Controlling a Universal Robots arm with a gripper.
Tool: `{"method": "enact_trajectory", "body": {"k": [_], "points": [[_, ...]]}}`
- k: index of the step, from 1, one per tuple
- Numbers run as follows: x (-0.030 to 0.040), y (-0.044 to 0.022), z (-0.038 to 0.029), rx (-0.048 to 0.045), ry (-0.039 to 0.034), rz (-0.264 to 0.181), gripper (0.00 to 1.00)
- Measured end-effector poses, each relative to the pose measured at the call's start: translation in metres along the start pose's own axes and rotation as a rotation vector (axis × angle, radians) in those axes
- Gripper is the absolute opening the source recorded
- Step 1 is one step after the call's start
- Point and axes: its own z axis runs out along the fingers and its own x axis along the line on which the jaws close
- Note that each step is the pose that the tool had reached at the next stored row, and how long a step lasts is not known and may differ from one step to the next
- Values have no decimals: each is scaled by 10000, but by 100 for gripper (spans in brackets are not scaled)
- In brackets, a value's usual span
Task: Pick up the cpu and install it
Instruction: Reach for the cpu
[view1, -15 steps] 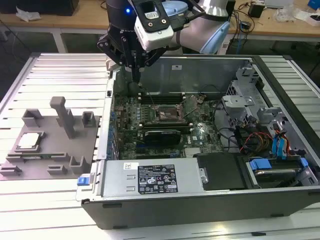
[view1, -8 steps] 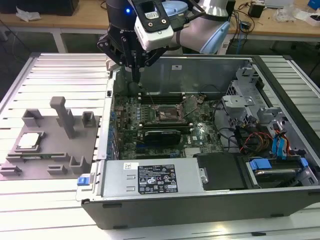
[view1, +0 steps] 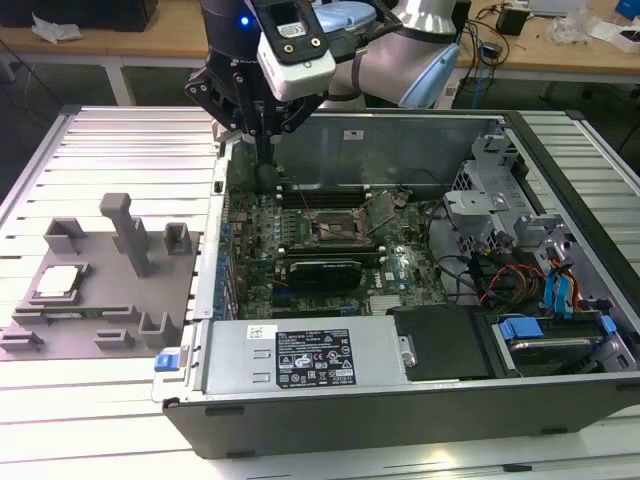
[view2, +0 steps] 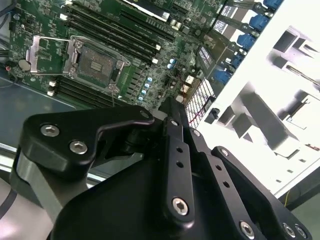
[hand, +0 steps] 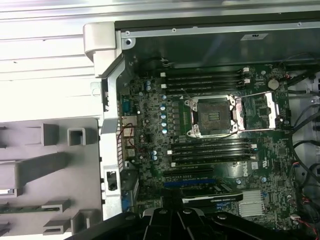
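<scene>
The cpu lies on a tray beside the case

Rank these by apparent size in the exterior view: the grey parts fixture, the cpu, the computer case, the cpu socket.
1. computer case
2. grey parts fixture
3. cpu and cpu socket: these look alike, so they are left unranked.

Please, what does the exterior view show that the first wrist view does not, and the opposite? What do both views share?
Exterior view: the cpu lies in the grey fixture outside the case. The gripper hangs over the motherboard's edge, away from the cpu. The power supply sits at the case's front.

First wrist view: a look from above into the socket, with a coin battery beside its opened lid.

Both: the motherboard, the empty socket and part of the grey fixture.
</scene>
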Motion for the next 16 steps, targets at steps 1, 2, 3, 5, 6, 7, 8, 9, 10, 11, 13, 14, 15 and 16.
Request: {"method": "enact_trajectory", "body": {"k": [1, 2, 3, 5, 6, 7, 8, 9, 10, 11, 13, 14, 15, 16], "points": [[18, -1, -1, 0, -1, 0, 11], [49, -2, -1, 1, -2, -1, 11], [64, -3, -2, 0, -1, -1, 11], [98, -4, -3, 1, -2, 0, 11], [107, -4, -3, 1, -1, 0, 11], [117, -5, -3, 0, -1, 0, 11], [133, -5, -4, 1, -1, 0, 11], [146, -5, -4, 0, -1, 0, 11], [160, -6, -4, 0, -2, -1, 11], [174, -6, -4, 0, -2, -1, 11], [217, -8, -6, 1, -3, -1, 11], [236, -8, -6, 1, -4, 0, 11], [282, -7, -7, 1, -6, 0, 11], [309, -7, -8, 0, -7, 0, 11]]}}
